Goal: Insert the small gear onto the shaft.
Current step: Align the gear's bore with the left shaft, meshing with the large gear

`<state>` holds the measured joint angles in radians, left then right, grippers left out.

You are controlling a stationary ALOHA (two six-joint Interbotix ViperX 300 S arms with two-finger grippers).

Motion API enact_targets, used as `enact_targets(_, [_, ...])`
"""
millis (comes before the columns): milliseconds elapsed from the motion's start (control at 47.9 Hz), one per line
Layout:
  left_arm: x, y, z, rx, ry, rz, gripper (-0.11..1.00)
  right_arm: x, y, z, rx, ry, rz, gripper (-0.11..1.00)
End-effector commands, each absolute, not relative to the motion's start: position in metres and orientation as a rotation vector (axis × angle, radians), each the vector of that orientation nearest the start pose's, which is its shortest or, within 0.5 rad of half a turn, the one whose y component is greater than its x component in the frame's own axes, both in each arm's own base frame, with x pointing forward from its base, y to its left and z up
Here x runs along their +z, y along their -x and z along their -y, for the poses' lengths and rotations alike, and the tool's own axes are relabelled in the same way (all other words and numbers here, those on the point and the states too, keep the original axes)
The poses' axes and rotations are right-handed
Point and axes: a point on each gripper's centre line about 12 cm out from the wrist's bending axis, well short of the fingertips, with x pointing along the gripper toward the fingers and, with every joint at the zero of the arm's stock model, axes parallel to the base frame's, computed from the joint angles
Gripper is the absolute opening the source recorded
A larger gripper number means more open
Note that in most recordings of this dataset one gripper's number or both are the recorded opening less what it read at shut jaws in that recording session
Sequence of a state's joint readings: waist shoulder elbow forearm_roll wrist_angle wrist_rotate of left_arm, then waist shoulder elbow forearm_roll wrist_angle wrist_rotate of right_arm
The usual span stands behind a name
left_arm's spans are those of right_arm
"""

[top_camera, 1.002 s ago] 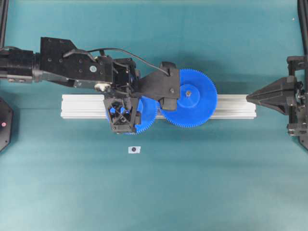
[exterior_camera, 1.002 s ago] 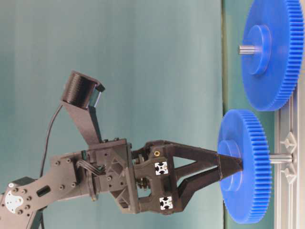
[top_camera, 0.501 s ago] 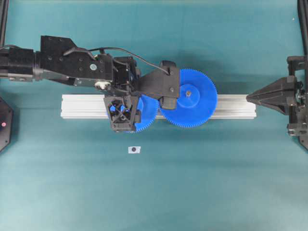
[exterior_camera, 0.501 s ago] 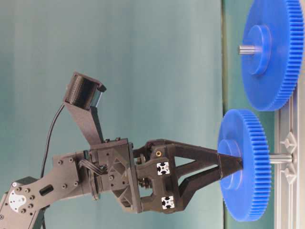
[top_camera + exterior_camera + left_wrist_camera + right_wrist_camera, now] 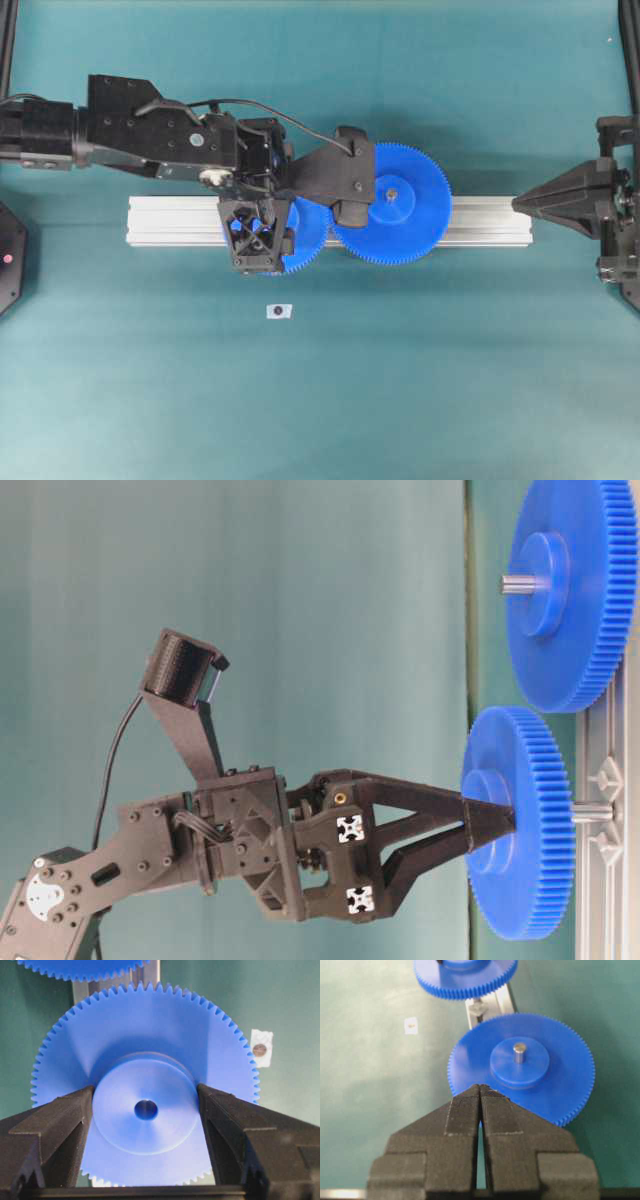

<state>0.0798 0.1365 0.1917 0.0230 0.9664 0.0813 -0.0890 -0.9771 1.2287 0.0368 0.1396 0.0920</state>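
The small gear, blue with a raised hub and a dark centre hole, is held by its hub in my left gripper, one finger on each side. In the table-level view the small gear sits on the silvery shaft, which sticks out of the rail, with a short gap left below the gear. My left gripper points down at it. From overhead the left gripper covers most of the small gear. My right gripper is shut and empty at the rail's right end.
The wider blue gear with a grey pin stands on the silver rail, its teeth next to the small gear. A small white tag with a dark dot lies on the teal mat in front of the rail.
The small gear has slid a little further down the shaft toward the rail, with my left gripper following it. The right arm has not moved.
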Motion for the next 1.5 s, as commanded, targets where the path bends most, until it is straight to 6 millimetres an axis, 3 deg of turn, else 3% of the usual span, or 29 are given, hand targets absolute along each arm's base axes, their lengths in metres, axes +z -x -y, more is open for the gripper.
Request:
enact_targets(0, [0.218,-0.417,-0.039,0.032,-0.046,-1.256,0.69,0.228,-0.186,0.017,-0.112,-0.155,-0.377,0.03])
enact_targets(397, [0.203,-0.419,-0.039,0.031,-0.043,-1.287,0.69,0.227,-0.186,0.017,-0.112,-0.155,-0.378,0.03])
enact_targets(585, [0.2,-0.416,-0.049,0.034,-0.049,-1.297,0.69,0.227,-0.186,0.017,-0.112,-0.155,-0.378,0.03])
enact_targets(1190, [0.21,-0.394,-0.05,0.041,-0.039,-1.326,0.69,0.228,-0.185,0.016,-0.112,-0.156,-0.372,0.03])
enact_targets(1483, [0.21,-0.403,-0.051,0.034,-0.05,-1.316,0.69,0.228,-0.185,0.016,-0.112,-0.157,-0.372,0.03])
